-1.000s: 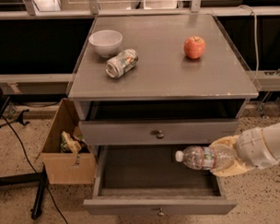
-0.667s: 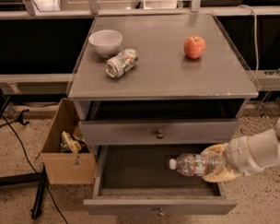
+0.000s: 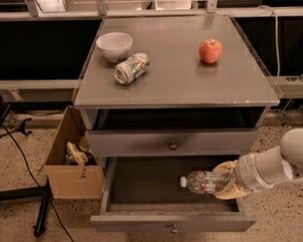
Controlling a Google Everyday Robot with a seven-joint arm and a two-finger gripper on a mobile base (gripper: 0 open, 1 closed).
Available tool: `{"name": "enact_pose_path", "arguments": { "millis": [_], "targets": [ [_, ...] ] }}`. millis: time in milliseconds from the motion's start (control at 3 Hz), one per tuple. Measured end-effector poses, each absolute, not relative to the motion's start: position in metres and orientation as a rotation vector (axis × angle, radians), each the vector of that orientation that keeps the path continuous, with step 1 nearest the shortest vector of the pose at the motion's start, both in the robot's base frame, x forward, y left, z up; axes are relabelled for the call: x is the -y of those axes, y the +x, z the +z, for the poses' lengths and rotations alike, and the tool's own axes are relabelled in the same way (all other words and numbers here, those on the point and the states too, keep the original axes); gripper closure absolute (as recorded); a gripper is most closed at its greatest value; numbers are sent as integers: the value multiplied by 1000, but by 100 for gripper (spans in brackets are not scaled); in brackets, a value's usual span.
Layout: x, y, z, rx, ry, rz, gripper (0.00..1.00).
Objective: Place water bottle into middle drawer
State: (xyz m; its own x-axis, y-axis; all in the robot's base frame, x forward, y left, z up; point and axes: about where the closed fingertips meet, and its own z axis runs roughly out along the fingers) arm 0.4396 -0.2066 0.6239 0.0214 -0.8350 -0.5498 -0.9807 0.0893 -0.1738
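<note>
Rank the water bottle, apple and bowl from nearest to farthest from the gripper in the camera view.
The gripper is over the open middle drawer, at its right side.
1. water bottle: gripped by it, lying sideways.
2. apple: on the cabinet top, right side.
3. bowl: cabinet top, back-left corner.

Room inside middle drawer (image 3: 145, 222)
Free across the left half; taken up on the right by gripper (image 3: 224, 181) clasping water bottle (image 3: 202, 181); hemmed above the rear by the closed upper drawer front (image 3: 142, 142)

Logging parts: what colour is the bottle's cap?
White cap; camera view. The hand grips the clear plastic bottle over the grey drawer.
</note>
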Motion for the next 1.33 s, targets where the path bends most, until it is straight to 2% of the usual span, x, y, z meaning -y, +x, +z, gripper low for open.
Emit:
{"name": "enact_pose_path", "arguments": {
  "millis": [667, 1000, 1333],
  "targets": [
    [192, 456, 575, -1781, -1797, 361, 100],
    [169, 489, 516, -1719, -1809, 329, 100],
    [169, 489, 514, -1720, -1810, 332, 100]
  ]
}}
